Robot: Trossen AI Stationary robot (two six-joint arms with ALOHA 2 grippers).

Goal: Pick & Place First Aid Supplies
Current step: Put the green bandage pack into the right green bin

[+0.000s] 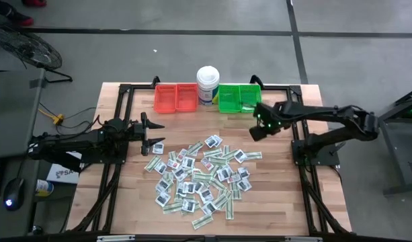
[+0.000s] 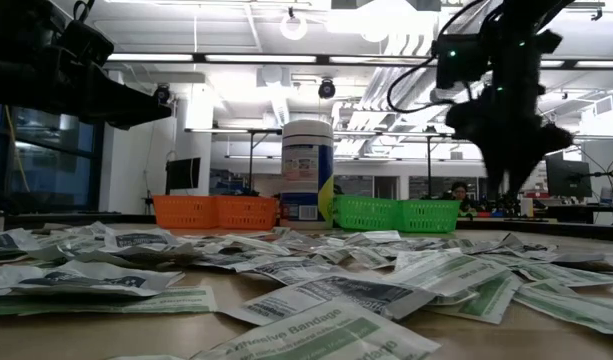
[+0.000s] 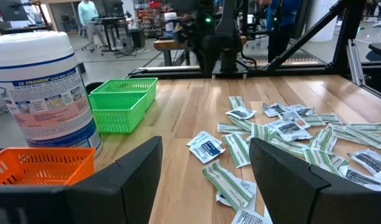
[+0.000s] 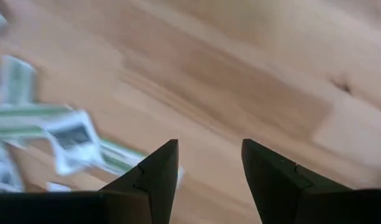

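From above, the first aid supplies lie as a loose heap of square white packets and longer green-and-white strips on the middle of the wooden counter, nearer its front than the bins. At the far edge a red bin, a tall white tub and a green bin stand in a row, the tub between the two bins. The left claw sits at the heap's left side, just beside its outermost packets, while the right claw hangs over bare wood between the green bin and the heap's right edge. In the low view the packets spread across the foreground, with the orange-red bin, tub and green bin behind them; the right claw hangs above the counter on the right, clear of the packets. The left wrist view shows the left claw with its fingers spread wide and nothing between them, the packets lying ahead and the tub, green bin and orange-red bin off to one side. The right wrist view shows the right claw with its fingers parted and empty above bare wood, a few packets near one edge.
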